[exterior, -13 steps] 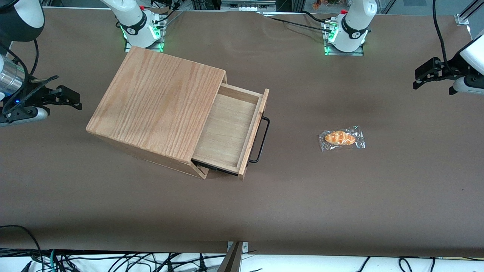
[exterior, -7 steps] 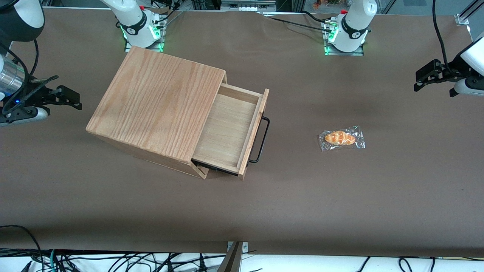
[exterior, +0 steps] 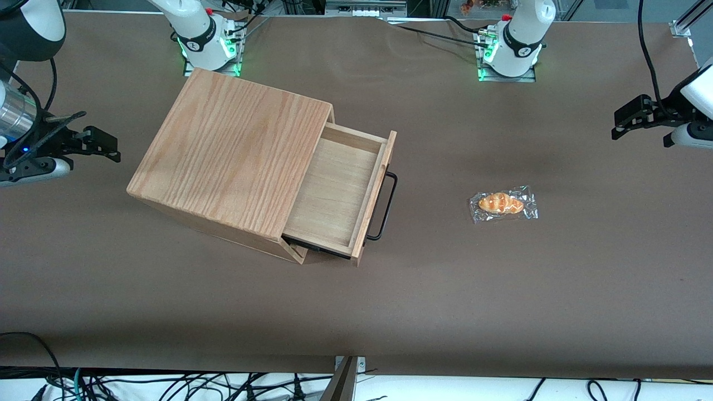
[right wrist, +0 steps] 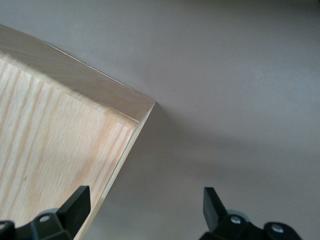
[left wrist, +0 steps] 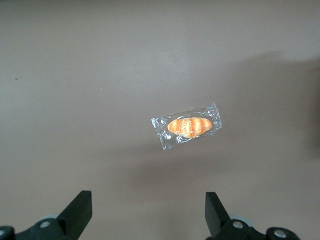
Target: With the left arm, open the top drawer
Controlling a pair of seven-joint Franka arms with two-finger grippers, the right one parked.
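Top drawer (exterior: 334, 195) stands pulled well out of the oak cabinet (exterior: 231, 161); pale tray floor bare, black bar handle (exterior: 385, 207) free, nothing touching it. Task looks essentially done.

Wrapped bread roll (exterior: 502, 204) lies on the worktop (exterior: 390, 301), well apart from the drawer front, toward the working arm's end.

Left arm's gripper (exterior: 632, 116) hangs above the worktop, farther from the front camera than the roll and well clear of the drawer. Fingers (left wrist: 80, 212) spread wide, holding nothing.

Risk: any return sweep passing low could snag the handle and drag the cabinet, or crush the roll.
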